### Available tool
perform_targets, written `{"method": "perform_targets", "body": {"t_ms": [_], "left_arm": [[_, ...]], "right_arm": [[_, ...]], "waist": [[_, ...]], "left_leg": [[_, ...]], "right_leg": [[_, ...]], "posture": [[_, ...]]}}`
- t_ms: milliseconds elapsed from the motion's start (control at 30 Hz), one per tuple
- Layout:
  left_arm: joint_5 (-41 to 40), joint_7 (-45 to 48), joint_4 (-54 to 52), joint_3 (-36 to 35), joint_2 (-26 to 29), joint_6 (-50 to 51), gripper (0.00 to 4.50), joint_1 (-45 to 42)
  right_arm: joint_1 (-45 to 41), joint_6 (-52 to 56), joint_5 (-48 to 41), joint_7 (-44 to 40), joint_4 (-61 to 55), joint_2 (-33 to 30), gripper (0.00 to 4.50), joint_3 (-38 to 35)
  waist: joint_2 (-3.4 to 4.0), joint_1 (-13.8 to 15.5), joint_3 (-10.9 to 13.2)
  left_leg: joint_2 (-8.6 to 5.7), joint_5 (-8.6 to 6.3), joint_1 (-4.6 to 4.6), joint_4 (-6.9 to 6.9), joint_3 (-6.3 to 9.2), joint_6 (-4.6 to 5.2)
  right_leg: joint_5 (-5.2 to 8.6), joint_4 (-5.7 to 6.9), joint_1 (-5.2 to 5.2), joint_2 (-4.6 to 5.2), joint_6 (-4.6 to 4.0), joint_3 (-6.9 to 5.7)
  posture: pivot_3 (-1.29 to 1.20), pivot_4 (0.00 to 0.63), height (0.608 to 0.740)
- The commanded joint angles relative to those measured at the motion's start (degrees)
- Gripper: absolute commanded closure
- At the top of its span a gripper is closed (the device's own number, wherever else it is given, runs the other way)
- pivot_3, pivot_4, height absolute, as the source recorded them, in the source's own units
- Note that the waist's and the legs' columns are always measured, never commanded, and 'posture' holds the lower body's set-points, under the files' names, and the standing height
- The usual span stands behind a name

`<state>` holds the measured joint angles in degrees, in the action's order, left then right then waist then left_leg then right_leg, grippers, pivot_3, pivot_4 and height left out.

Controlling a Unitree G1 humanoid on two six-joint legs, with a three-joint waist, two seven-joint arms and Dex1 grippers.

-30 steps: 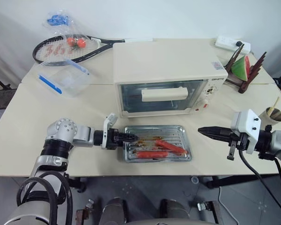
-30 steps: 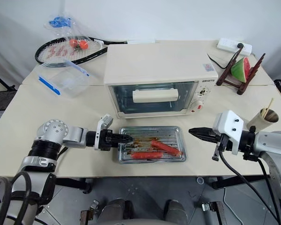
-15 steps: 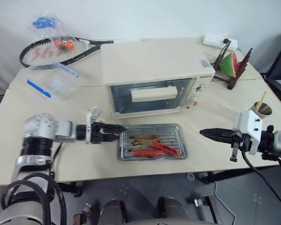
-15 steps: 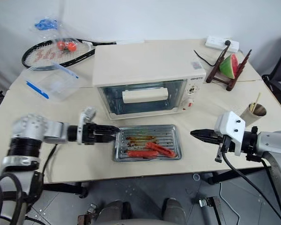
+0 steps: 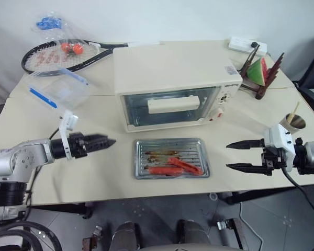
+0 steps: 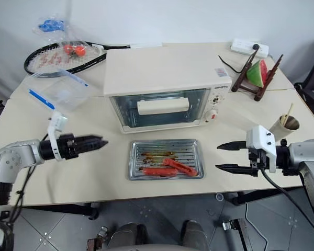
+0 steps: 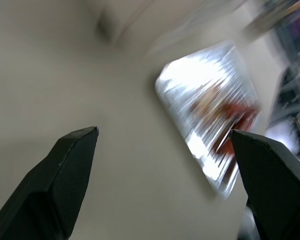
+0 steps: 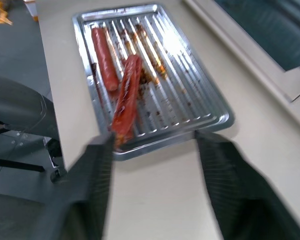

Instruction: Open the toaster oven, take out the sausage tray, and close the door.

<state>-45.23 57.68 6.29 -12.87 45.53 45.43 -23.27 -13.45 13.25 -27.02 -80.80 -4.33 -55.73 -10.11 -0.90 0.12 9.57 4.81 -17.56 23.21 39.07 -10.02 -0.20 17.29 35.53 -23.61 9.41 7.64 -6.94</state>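
The cream toaster oven [image 5: 172, 68] stands at the middle of the table with its glass door [image 5: 138, 111] closed and the bar handle [image 5: 170, 104] across it. In front of it, flat on the table, lies the silver sausage tray [image 5: 191, 149] holding two red sausages [image 5: 176, 164]. My left gripper [image 5: 111, 141] hovers open to the left of the tray, apart from it, pointing toward it. In the left wrist view its fingers [image 7: 65, 175] stand wide with the tray [image 7: 205, 95] beyond. My right gripper [image 5: 228, 156] is open to the right of the tray [image 8: 190, 95], empty.
A clear plastic box with blue clips [image 5: 60, 89] and a tennis racket [image 5: 57, 52] with tomatoes lie at the back left. A power strip [image 5: 246, 45], a watermelon slice on a wooden stand [image 5: 259, 70] and a cup with sticks [image 5: 295, 122] sit on the right.
My left gripper has let go of the tray's left edge, opened and drawn back to the left and up. My right gripper has opened. The camera has shifted.
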Motion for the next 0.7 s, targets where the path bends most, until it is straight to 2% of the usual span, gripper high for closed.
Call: {"method": "perform_targets", "body": {"t_ms": [33,100,233,333,400,500,700], "left_arm": [[8.2,12.1,-0.1,-0.9,1.5,-22.2,0.00,3.8],[11.7,14.9,1.3,0.0,2.2,-28.5,0.00,5.6],[14.8,23.0,6.2,0.9,2.7,-38.6,0.00,6.7],[18.7,31.7,13.1,3.0,5.4,-46.9,0.00,7.5],[22.5,34.0,18.2,4.9,7.3,-51.6,0.00,6.9],[23.3,34.2,22.4,6.1,7.6,-52.9,0.00,4.4],[23.8,31.7,23.0,9.1,7.5,-44.9,0.00,0.3]], "right_arm": [[-3.2,-4.9,1.9,-2.7,5.7,-0.6,0.31,0.8],[-5.6,-5.2,2.4,-2.4,7.8,-0.3,0.08,1.6],[-7.4,-7.4,3.4,-3.4,10.8,-0.1,0.08,2.4],[-7.5,-9.5,4.5,-3.6,13.4,-0.4,0.08,2.5],[-7.1,-11.5,6.1,-1.9,17.1,-0.3,0.08,1.9],[-6.5,-14.7,7.8,-1.2,21.6,-0.1,0.08,1.7],[-6.4,-15.3,7.7,4.3,20.5,1.9,0.08,0.2]], "waist": [[0.00,0.0,0.0],[0.04,-0.3,0.0],[0.10,-0.3,0.1],[0.10,-0.3,0.1],[0.11,-0.3,0.1],[0.12,-0.2,0.1],[0.14,-0.3,0.1]], "left_leg": [[0.00,-0.01,0.00,0.00,-0.02,0.00],[-0.01,-0.01,-0.01,0.00,-0.05,0.00],[0.01,-0.02,-0.01,-0.05,-0.09,0.00],[0.00,-0.04,0.00,-0.04,-0.09,0.03],[0.01,-0.05,0.00,-0.05,-0.12,0.02],[0.01,-0.06,-0.01,-0.04,-0.13,0.03],[0.02,-0.07,0.00,0.01,-0.13,0.05]], "right_leg": [[0.00,-0.02,0.01,0.00,0.00,-0.02],[0.00,-0.04,0.01,0.00,0.00,-0.01],[0.00,-0.01,-0.05,0.00,0.00,0.01],[0.00,-0.01,-0.04,0.00,0.00,0.00],[0.00,-0.01,-0.07,0.00,0.00,-0.01],[0.00,-0.01,-0.07,0.00,0.00,0.00],[0.00,0.09,-0.07,0.01,0.01,-0.01]], "posture": [[0.00,0.150,0.740],[0.00,0.150,0.740],[0.00,0.150,0.740],[0.00,0.150,0.740],[0.00,0.150,0.740],[0.00,0.150,0.740],[0.00,0.150,0.740]]}}
